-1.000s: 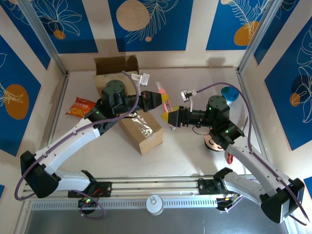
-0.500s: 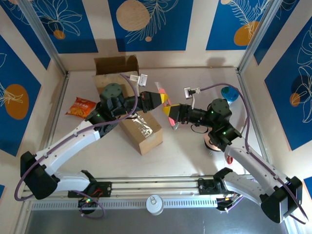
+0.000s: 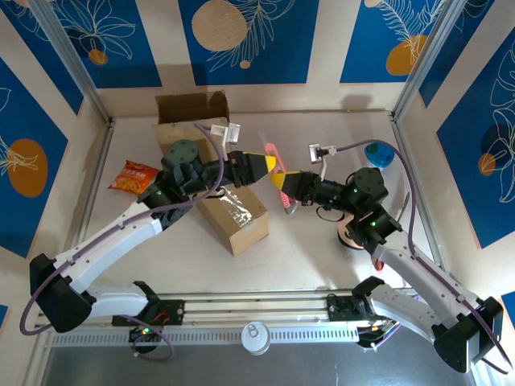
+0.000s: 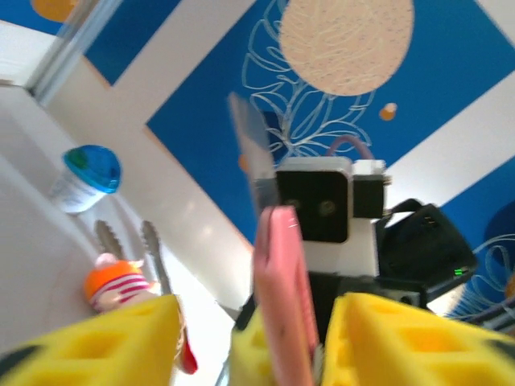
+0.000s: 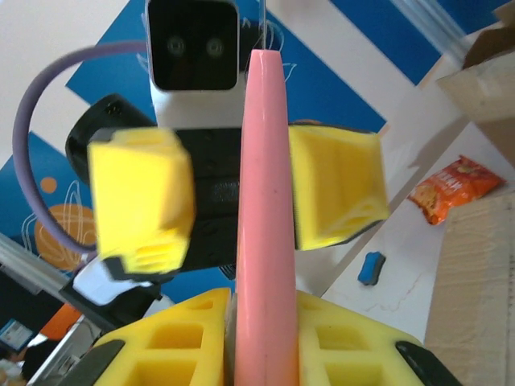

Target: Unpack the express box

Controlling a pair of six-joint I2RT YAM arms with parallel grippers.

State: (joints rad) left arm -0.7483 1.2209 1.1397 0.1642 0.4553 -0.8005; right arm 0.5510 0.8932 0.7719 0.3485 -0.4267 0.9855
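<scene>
The left gripper [image 3: 272,164] has just let go, its yellow jaws now spread wide either side of the slim pink item [image 5: 261,201]; the right gripper [image 3: 283,185] has clamped onto it, mid-air beside the brown box [image 3: 233,215]; the handover looks complete.

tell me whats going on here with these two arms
The two arms meet in mid-air above the table with a slim pink object between them. The right hand is shut on it. The left hand stands open around it, fingers clear on both sides, so this looks like a hand-off to the right arm. An open cardboard box sits at the back edge, and a snack packet lies near the left wall.
</scene>
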